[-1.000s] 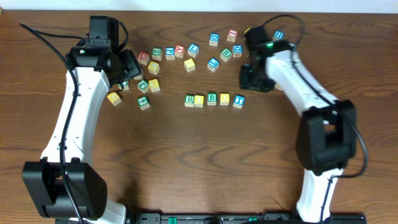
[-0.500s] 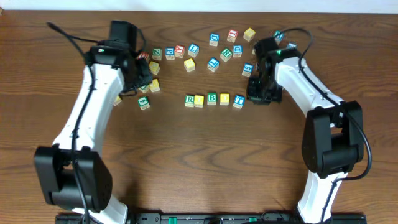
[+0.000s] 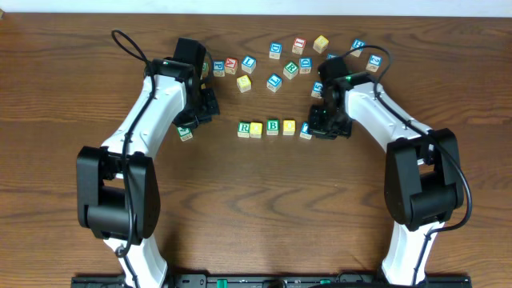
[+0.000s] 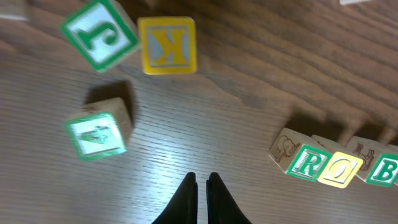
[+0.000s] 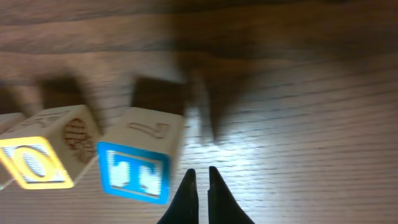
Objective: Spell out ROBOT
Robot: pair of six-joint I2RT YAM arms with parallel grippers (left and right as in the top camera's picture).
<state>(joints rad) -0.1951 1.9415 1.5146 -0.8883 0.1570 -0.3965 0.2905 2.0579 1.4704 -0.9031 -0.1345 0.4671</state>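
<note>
Five cubes lie in a row at the table's middle: green R (image 3: pixel 244 128), yellow O (image 3: pixel 257 128), green B (image 3: pixel 273 126), a second yellow cube (image 3: pixel 289 126) and blue T (image 3: pixel 305 133). The left gripper (image 3: pixel 210 114) hovers left of the R, shut with nothing in it. In the left wrist view its tips (image 4: pixel 202 180) sit over bare wood, with R (image 4: pixel 306 163), O (image 4: pixel 341 170) and B (image 4: pixel 382 171) off to the right. The right gripper (image 3: pixel 314 128) is just beside the T, shut and empty. In the right wrist view, T (image 5: pixel 135 171) lies left of its tips (image 5: pixel 203 173).
Several loose letter cubes are scattered along the back, among them a yellow one (image 3: pixel 321 42) and a blue one (image 3: pixel 274 82). A green cube (image 3: pixel 186 133) lies by the left gripper. The left wrist view also shows a green J (image 4: pixel 99 34) and a yellow K (image 4: pixel 166 45).
Both arms have swung inward toward the ends of the row. Both grippers have gone from open to shut, with nothing in them.
</note>
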